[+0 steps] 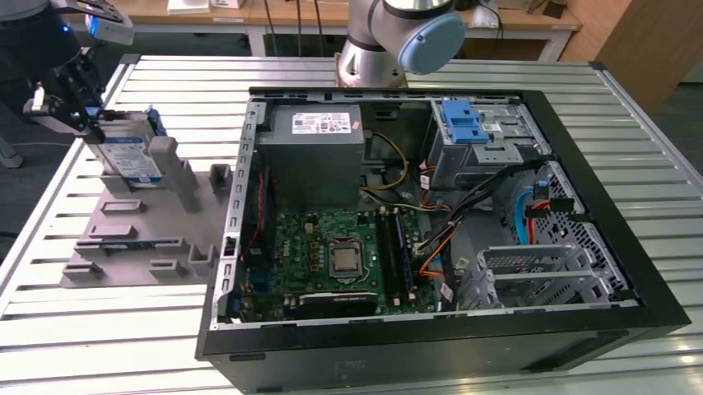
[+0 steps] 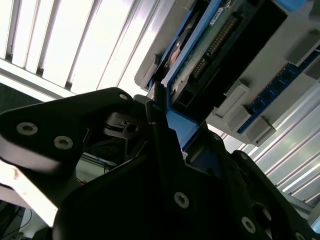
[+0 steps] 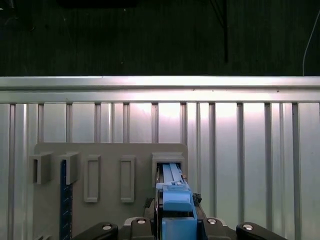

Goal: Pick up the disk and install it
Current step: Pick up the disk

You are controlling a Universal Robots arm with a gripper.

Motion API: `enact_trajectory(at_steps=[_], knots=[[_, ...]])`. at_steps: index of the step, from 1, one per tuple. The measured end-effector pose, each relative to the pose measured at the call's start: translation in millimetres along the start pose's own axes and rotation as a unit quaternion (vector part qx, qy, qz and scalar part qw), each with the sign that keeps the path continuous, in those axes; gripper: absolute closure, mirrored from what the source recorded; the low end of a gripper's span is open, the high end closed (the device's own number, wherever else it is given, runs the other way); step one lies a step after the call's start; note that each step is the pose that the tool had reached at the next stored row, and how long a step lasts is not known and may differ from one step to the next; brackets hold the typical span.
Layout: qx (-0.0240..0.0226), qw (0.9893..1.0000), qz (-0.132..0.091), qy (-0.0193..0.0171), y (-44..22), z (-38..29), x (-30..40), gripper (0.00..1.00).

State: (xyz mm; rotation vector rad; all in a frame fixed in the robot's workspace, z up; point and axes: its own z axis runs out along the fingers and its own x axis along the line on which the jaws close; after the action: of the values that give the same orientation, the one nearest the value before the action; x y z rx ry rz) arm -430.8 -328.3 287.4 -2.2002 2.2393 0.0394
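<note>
At grey rack (image 1: pixel 132 239), upright blue-framed silver disk (image 1: pixel 123 155)

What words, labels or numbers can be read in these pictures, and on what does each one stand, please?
None can be read as text.
Blue-and-white label on the disk: print and barcode too small to read.
White sticker on the grey metal box: too small to read.
Markings on the green circuit board: blurred, unreadable.

Glare on table slats (image 2: pixel 60 40); end effector (image 2: pixel 167 114) backlit, dark.
</note>
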Motion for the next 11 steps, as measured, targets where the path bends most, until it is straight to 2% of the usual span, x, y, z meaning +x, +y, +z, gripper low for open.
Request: enact_trajectory(at_steps=[6,11], knots=[[-0.0001,1.0000,0.000,0.0004,-0.1,-0.1,1.6,0.63],[0.0001,1.0000,0.009,0.0003,-0.1,-0.1,1.7,0.63]])
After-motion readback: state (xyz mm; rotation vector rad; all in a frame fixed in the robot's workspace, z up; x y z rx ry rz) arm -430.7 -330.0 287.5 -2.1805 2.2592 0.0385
